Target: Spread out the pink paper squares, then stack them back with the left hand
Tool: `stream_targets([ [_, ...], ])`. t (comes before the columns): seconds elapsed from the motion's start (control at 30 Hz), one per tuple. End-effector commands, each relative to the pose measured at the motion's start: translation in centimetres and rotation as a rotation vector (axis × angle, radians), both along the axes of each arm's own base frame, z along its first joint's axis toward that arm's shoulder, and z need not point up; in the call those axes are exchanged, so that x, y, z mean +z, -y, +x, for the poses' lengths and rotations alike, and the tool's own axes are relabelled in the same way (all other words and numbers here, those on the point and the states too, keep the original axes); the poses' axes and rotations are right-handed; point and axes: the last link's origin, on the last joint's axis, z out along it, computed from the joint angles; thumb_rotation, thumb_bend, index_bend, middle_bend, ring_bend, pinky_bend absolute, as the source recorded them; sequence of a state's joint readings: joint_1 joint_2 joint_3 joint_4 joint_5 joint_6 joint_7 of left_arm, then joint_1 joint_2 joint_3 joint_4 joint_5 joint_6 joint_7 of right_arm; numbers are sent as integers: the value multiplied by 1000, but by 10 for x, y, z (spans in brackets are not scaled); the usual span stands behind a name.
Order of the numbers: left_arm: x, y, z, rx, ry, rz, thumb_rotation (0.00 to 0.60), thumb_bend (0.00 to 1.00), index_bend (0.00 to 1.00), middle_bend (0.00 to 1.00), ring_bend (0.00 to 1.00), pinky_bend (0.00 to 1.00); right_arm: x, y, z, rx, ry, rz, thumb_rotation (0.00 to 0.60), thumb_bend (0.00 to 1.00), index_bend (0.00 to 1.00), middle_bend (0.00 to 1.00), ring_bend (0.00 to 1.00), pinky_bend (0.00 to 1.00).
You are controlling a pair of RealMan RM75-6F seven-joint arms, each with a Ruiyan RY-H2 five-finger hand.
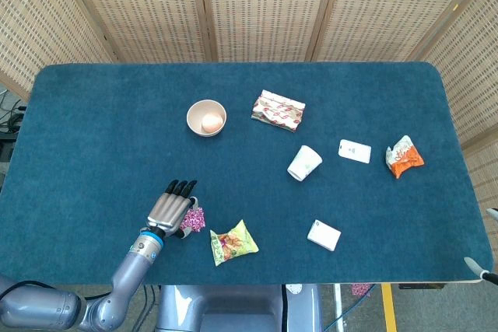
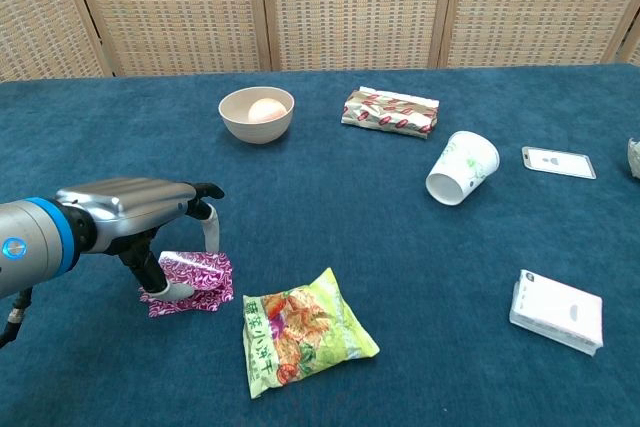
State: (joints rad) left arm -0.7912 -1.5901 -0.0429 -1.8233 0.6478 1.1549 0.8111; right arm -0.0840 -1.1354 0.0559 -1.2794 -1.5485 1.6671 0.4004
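My left hand (image 2: 135, 209) hovers low over the front left of the table, also seen in the head view (image 1: 171, 210). It pinches one pink patterned paper square (image 2: 197, 266) between thumb and a fingertip. That square lies almost exactly over a second pink square (image 2: 192, 299) flat on the cloth, whose edge peeks out below. In the head view only a small part of the pink squares (image 1: 193, 219) shows to the right of the hand. My right hand's fingertips show at the right edge of the head view.
A green snack bag (image 2: 300, 339) lies just right of the squares. Further off are a bowl with an egg (image 2: 257, 113), a red-patterned packet (image 2: 390, 112), a tipped paper cup (image 2: 462, 167), a white card (image 2: 558, 162), a white pack (image 2: 556, 311) and an orange bag (image 1: 403, 156).
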Motion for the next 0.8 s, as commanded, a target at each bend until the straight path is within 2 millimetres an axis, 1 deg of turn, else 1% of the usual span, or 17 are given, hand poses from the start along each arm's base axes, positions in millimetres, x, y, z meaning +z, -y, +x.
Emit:
stream_targets([
  [0.03,-1,0,1,-2,0,-2,579,285,372,0,0,0,0,0,0,-1,-2,0,600,131,175,208,0,0],
  [0.6,-1,-1,1,-5,-1,-8,578,249,239,0,0,0,1,-1,1,-3,-4,-4,600,131,175,212,0,0],
  [0.8,11,-3,-3,7,33,29,579,249,220,0,0,0,2,-1,1,-4,-6,-4,600,128,174,211,0,0],
])
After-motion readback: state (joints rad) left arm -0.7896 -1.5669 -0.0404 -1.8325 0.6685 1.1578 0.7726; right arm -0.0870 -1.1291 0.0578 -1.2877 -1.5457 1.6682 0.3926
